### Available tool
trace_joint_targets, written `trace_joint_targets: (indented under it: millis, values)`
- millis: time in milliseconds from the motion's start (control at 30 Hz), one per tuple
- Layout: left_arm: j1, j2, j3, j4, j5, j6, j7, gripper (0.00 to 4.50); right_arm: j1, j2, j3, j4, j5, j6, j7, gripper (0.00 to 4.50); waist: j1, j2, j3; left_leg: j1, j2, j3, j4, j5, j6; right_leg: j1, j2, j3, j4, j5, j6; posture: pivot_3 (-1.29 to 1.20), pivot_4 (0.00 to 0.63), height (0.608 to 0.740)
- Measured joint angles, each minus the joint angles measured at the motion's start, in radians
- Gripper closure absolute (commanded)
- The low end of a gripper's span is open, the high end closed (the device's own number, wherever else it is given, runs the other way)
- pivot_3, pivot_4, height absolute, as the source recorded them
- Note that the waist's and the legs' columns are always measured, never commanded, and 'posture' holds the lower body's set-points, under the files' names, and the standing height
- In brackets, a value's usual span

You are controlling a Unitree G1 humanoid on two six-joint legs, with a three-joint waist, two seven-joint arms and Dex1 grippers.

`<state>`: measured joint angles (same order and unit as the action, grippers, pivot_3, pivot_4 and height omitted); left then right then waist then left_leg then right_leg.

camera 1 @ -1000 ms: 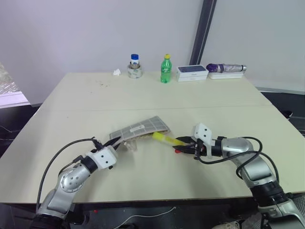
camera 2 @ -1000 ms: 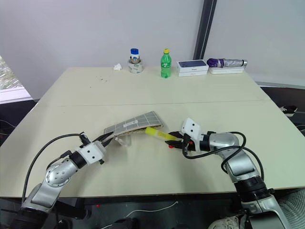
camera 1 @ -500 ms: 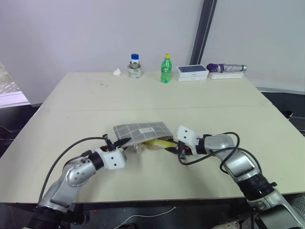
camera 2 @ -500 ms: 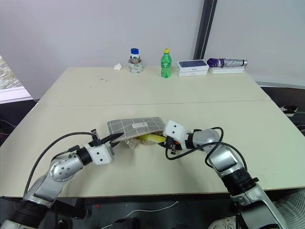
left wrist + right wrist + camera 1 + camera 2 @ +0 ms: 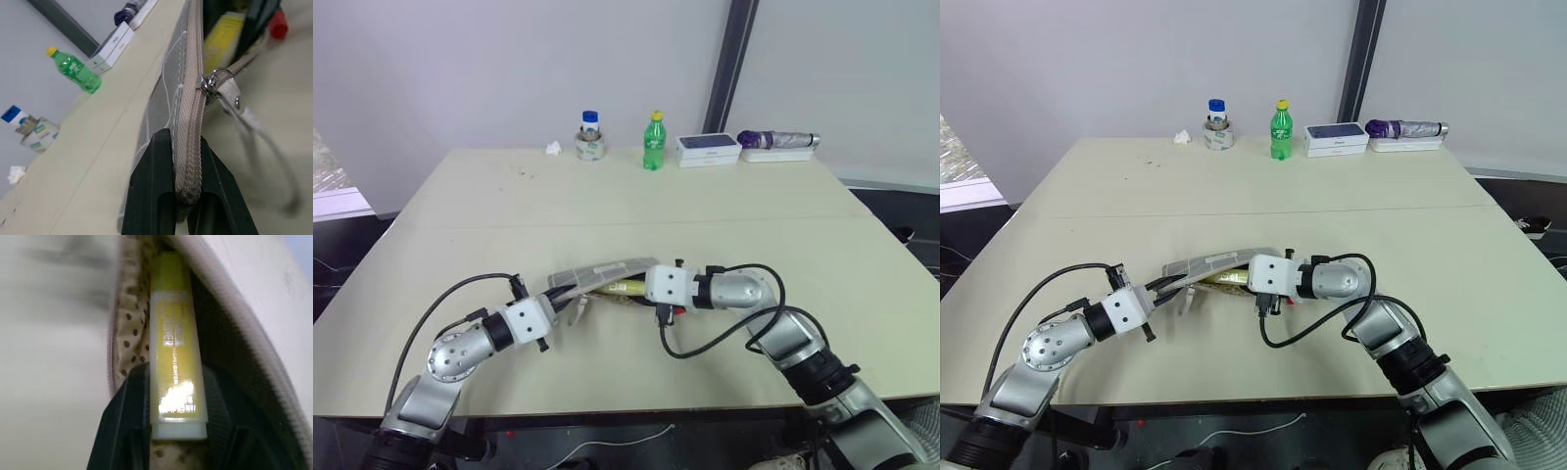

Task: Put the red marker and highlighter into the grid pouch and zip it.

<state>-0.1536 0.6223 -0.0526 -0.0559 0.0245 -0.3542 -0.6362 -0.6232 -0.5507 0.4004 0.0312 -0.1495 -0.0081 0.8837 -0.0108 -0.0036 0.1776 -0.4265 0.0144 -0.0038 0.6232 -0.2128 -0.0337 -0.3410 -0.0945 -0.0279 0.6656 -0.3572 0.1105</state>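
Grey grid-lined fabric pouch (image 5: pixel 599 276) gapes open, its edge pinched by the left gripper (image 5: pixel 186 196); the right gripper (image 5: pixel 172 431) clamps the chunky yellow highlighter (image 5: pixel 175 340), partly inside.

1. Both arms are built of rounded silver-grey metal segments joined by black rings at the joints.
2. Each wrist carries a boxy white housing, with small dark screw holes on its faces.
3. A thin black cable loops loosely outside each arm, from the forearm to the wrist housing.
4. The left gripper (image 5: pixel 187 196) has two flat matte-black fingers.
5. The right gripper (image 5: pixel 176 426) has black fingers with fine ridged inner faces.
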Motion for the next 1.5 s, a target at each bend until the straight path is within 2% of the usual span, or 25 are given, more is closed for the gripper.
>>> trace_joint_targets:
  millis: [67, 300, 533, 733, 933, 1033, 1133, 1200, 1400, 1500]
  values:
    - [0.000, 0.000, 0.000, 0.008, -0.001, 0.000, -0.006, 4.50, -0.013, -0.020, 0.005, 0.028, -0.024, -0.071, 0.004, 3.59, -0.001, 0.000, 0.000, 0.000, 0.000, 0.000, 0.000, 0.000, 0.000, 0.000, 0.000, 0.000, 0.000, 0.000, 0.000, 0.00, 0.150, 0.740]
    - [-0.007, -0.002, 0.006, 0.015, 0.000, -0.004, 0.006, 4.50, 0.009, -0.032, -0.028, 0.051, 0.050, -0.150, 0.086, 0.10, 0.000, 0.000, 0.000, 0.000, 0.001, 0.000, 0.000, 0.000, 0.000, 0.000, 0.001, 0.000, 0.000, 0.000, 0.000, 0.00, 0.150, 0.740]
    - [-0.006, -0.007, 0.008, 0.016, 0.006, -0.004, 0.011, 4.50, 0.110, -0.106, -0.085, -0.047, 0.175, -0.062, 0.182, 0.03, 0.000, 0.000, 0.000, 0.000, 0.001, -0.001, 0.001, 0.000, 0.000, 0.001, 0.001, 0.000, 0.000, 0.000, 0.000, 0.00, 0.150, 0.740]
    - [0.000, -0.008, 0.014, 0.018, 0.008, -0.005, 0.024, 4.50, 0.168, -0.159, -0.250, -0.178, 0.385, 0.101, 0.226, 0.03, 0.002, 0.000, 0.000, 0.000, 0.001, -0.001, 0.001, 0.000, 0.000, 0.002, 0.000, 0.000, 0.000, 0.000, 0.000, 0.00, 0.150, 0.740]
    - [0.005, -0.015, 0.020, 0.024, 0.013, -0.005, 0.038, 4.50, 0.240, -0.169, -0.381, -0.207, 0.510, 0.222, 0.192, 0.03, 0.002, 0.000, 0.000, 0.000, 0.001, -0.001, 0.002, 0.000, 0.000, 0.002, 0.000, 0.000, 0.000, 0.000, 0.000, 0.00, 0.150, 0.740]
    - [0.004, -0.017, 0.021, 0.029, 0.029, -0.008, 0.053, 4.50, 0.292, -0.190, -0.432, -0.193, 0.507, 0.218, 0.162, 0.03, 0.005, 0.000, 0.000, 0.000, 0.001, -0.001, 0.002, 0.000, 0.000, 0.003, 0.000, -0.001, 0.000, 0.000, 0.000, 0.00, 0.150, 0.740]
    - [0.010, -0.016, 0.028, 0.046, 0.045, -0.013, 0.067, 4.50, 0.387, -0.240, -0.449, -0.112, 0.436, 0.149, 0.161, 0.03, 0.015, 0.000, 0.000, 0.000, 0.000, 0.000, 0.002, -0.001, 0.001, 0.003, 0.000, 0.000, 0.000, 0.000, 0.000, 0.00, 0.150, 0.740]
    - [0.012, -0.019, 0.028, 0.052, 0.052, -0.018, 0.071, 4.50, 0.382, -0.240, -0.446, -0.040, 0.399, 0.085, 0.163, 0.03, 0.011, 0.000, 0.000, 0.001, 0.000, 0.001, 0.003, -0.001, 0.001, 0.002, 0.000, 0.000, 0.001, 0.000, 0.000, 0.00, 0.150, 0.740]
    - [-0.004, -0.036, 0.017, 0.055, 0.058, -0.028, 0.072, 4.50, 0.195, -0.220, -0.392, 0.235, 0.346, -0.103, 0.252, 0.03, -0.001, 0.000, 0.000, 0.001, 0.001, 0.000, 0.004, -0.001, 0.001, 0.003, 0.001, 0.000, 0.001, 0.000, 0.000, 0.00, 0.150, 0.740]
    - [-0.014, -0.038, 0.014, 0.058, 0.059, -0.027, 0.072, 4.50, 0.080, -0.204, -0.326, 0.431, 0.284, -0.239, 0.313, 0.03, -0.002, 0.000, 0.000, 0.001, 0.000, 0.001, 0.004, -0.001, 0.001, 0.003, 0.001, 0.000, 0.000, 0.000, 0.000, 0.00, 0.150, 0.740]
